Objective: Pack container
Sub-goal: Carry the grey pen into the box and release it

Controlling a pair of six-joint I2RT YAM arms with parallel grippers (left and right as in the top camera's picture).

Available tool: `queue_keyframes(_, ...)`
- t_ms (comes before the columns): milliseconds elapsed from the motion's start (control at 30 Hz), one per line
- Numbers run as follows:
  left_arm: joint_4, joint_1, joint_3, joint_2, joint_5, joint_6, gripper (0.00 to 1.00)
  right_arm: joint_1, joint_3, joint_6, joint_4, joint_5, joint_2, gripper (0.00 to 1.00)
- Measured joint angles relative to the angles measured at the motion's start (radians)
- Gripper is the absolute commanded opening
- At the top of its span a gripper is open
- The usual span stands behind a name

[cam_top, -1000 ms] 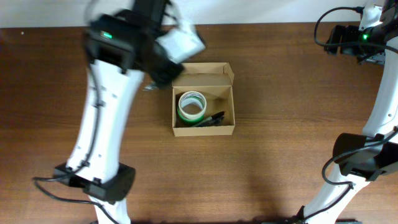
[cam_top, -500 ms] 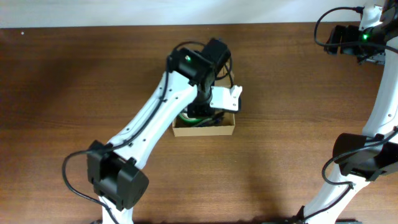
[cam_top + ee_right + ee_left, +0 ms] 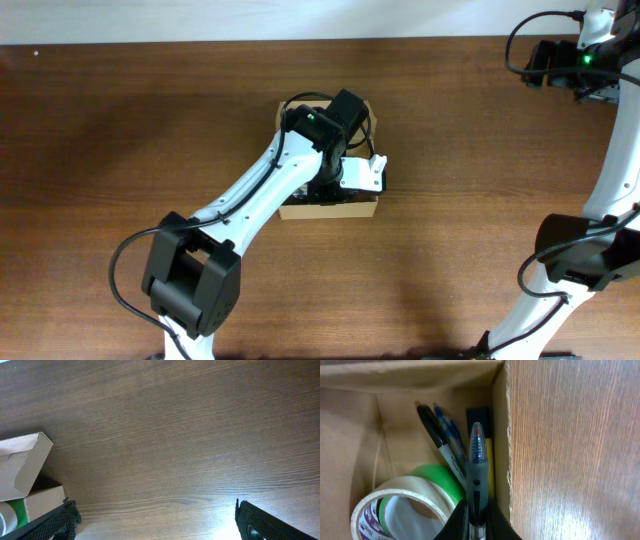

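The container is a tan cardboard box (image 3: 330, 210) at mid-table with its flap lid open; it also shows in the left wrist view (image 3: 501, 435) and at the left edge of the right wrist view (image 3: 25, 465). My left gripper (image 3: 476, 519) is shut on a grey pen (image 3: 476, 467) with a red tip and holds it inside the box along the right wall. In the box lie a cream tape roll (image 3: 405, 502), a green tape roll (image 3: 442, 480), a black marker (image 3: 432, 427) and a blue pen (image 3: 451, 435). My right gripper (image 3: 157, 525) is open and empty, far right of the box.
The left arm (image 3: 270, 190) stretches from the front left over the box and hides most of it from above. The right arm (image 3: 600, 150) stands along the table's right edge. The brown wooden table (image 3: 480, 200) lies around the box.
The left arm swung from the box's left side to over the box and moved down into it with the pen. The right arm has not moved.
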Motion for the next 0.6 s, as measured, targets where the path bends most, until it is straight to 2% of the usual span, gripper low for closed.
queue_keyframes(200,0.042,0.000,-0.058,0.000,0.016,-0.018,0.18,0.000,0.000,0.000,0.000,0.000,0.000,0.99)
queue_keyframes(267,0.046,0.000,-0.076,0.000,0.017,-0.020,0.27,0.000,0.000,0.000,0.000,0.000,0.000,0.99)
queue_keyframes(300,0.048,0.000,-0.078,0.000,0.017,-0.023,0.38,0.000,0.000,0.001,0.000,0.000,0.000,0.99)
queue_keyframes(333,0.050,0.000,-0.079,0.000,0.017,-0.021,0.41,0.000,0.000,0.000,0.000,0.000,0.000,0.99)
queue_keyframes(567,0.023,0.000,-0.057,0.000,-0.017,-0.128,0.43,0.000,0.000,0.000,0.000,0.000,0.000,0.99)
queue_keyframes(600,0.001,0.000,-0.039,0.000,-0.021,-0.143,0.49,0.000,0.000,0.000,0.000,0.000,0.000,0.99)
